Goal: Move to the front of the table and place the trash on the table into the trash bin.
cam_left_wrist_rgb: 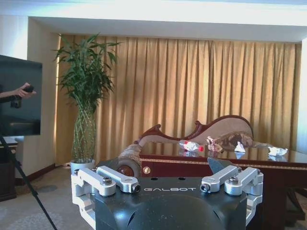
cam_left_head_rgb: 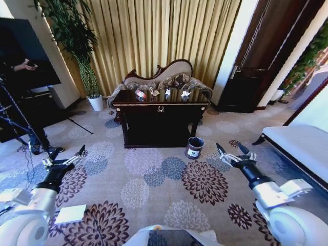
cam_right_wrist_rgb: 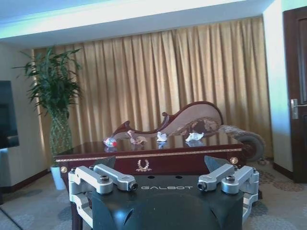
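The dark glossy table stands some way ahead on the floral carpet. On its top lie several pieces of trash: a clear bottle with a red cap, a tan-white wrapper and crumpled white paper. The small dark trash bin sits on the floor by the table's front right leg. My left gripper and right gripper hover higher than the table top, both open and holding nothing, well short of the table.
A carved sofa stands behind the table against gold curtains. A tall plant in a white pot is at the back left, with a tripod and a dark screen nearer. At right are a dark door and a white bench.
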You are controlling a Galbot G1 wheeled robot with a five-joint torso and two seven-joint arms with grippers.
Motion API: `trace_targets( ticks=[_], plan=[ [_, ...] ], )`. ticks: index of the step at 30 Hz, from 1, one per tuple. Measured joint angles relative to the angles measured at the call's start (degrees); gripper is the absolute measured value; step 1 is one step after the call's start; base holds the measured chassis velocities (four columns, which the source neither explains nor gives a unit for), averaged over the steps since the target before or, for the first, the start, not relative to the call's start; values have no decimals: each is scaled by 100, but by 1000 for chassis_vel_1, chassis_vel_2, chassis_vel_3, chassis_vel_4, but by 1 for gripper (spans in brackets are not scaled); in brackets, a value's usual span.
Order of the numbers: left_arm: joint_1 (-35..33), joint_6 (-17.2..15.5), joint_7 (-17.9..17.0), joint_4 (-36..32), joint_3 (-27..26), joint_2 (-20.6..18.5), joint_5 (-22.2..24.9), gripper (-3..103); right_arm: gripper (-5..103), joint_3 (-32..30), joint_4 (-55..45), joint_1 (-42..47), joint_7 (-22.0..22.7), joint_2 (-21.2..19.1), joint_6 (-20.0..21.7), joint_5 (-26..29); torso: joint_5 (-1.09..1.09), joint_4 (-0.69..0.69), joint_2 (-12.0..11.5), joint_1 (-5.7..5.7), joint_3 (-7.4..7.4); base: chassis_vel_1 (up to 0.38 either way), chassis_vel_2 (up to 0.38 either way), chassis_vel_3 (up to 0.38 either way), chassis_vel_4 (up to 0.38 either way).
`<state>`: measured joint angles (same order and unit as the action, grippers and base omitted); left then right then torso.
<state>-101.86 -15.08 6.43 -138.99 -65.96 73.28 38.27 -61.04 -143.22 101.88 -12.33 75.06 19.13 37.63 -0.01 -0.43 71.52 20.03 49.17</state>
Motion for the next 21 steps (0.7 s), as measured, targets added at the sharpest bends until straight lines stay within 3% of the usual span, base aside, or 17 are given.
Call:
trace_targets(
  ticks=[7,10,21],
  plan=[
    [-92,16,99,121,-78,-190,120,100,100,-11,237,35,-86,-283,-130,-108,0,1,0,0,0,0,0,0,0],
    [-50,-7,-141,232,75,-236,106,100,100,3,289,-45,363,-238,-156,-243,-1,0,0,0,0,0,0,0,0],
    [-41,-145,-254,104,-22,-270,130,100,100,9,220,-43,571,-153,-119,-232,0,0,0,0,0,0,0,0,0]
  ],
)
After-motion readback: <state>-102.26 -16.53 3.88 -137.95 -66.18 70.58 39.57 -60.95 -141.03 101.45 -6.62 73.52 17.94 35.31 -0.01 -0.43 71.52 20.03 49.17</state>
